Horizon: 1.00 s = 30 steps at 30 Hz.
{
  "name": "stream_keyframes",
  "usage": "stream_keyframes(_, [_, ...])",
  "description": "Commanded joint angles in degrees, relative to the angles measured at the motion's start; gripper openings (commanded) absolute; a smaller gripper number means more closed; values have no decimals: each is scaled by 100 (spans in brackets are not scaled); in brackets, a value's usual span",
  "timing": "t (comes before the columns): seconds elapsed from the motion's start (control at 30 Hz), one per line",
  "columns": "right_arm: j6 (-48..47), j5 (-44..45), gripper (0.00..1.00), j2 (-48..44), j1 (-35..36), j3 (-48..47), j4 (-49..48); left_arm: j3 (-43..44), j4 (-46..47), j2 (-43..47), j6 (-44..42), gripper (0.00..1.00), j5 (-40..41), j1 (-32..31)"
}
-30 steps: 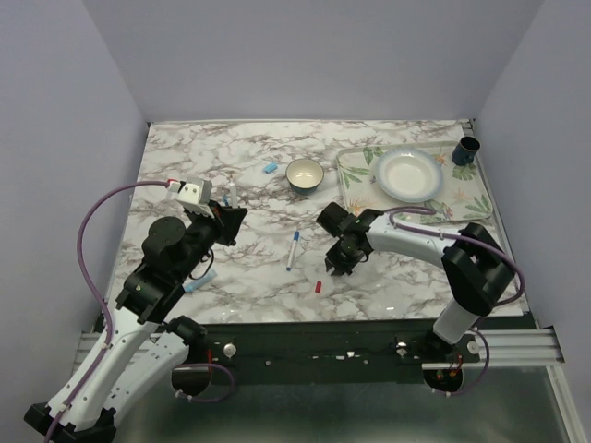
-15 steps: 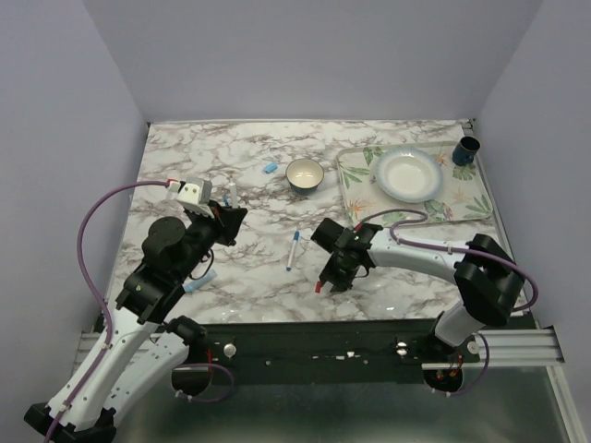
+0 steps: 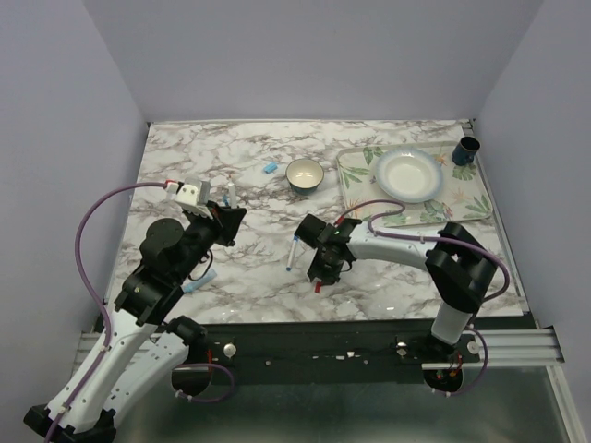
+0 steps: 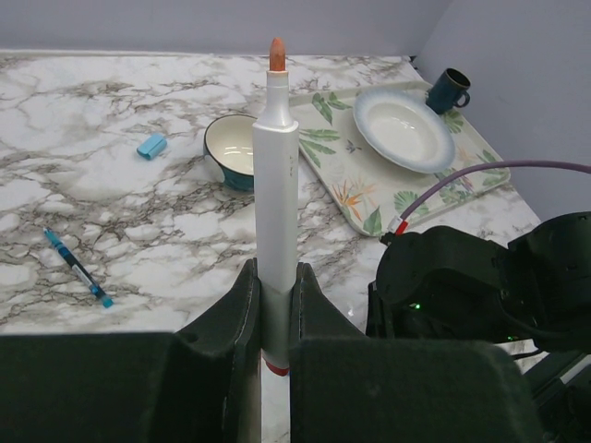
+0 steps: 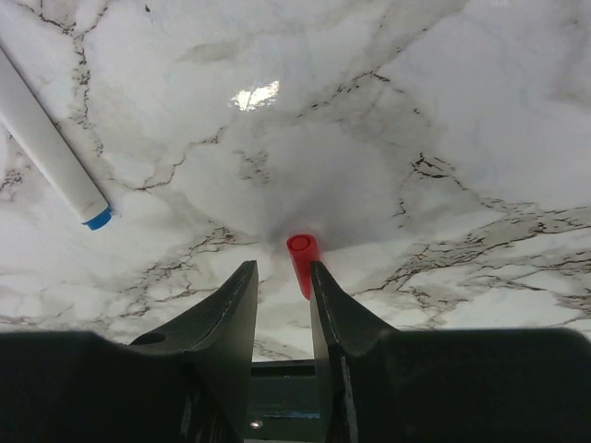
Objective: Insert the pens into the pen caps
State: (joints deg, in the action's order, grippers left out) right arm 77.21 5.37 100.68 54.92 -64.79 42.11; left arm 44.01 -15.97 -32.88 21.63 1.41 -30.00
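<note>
the right gripper has its jaws part open with nothing in their hold; they straddle the red cap, which lies flat on the marble table, close against the inner face of the finger on the three o'clock side in the wrist view. a blue-ended pen lies loose at about ten o'clock from the cap. a second ago this gripper sat at roughly two o'clock from the cap in the top view; it has since swung toward seven o'clock and now covers the cap, so the reach looks finished and the pinch not yet made. the left gripper is closed hard on the red-tipped pen, low on its barrel, and the pen stands upright with its tip clear above the fingers; that arm has not shifted and sits at about ten o'clock from the right one. to my eye the next step is to close on the cap squarely, since it lies off-centre between the fingers and could roll or skid aside. a blue cap waits at nine o'clock of the bowl.
</note>
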Motion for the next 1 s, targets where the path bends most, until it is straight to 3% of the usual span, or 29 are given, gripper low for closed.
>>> stream_keyframes(0.0, [-188, 509, 36, 162, 133, -174, 280, 2, 67, 36, -53, 0, 35, 29])
stream_keyframes(0.97, [-461, 659, 34, 399, 441, -95, 87, -6, 76, -8, -53, 0, 44, 29])
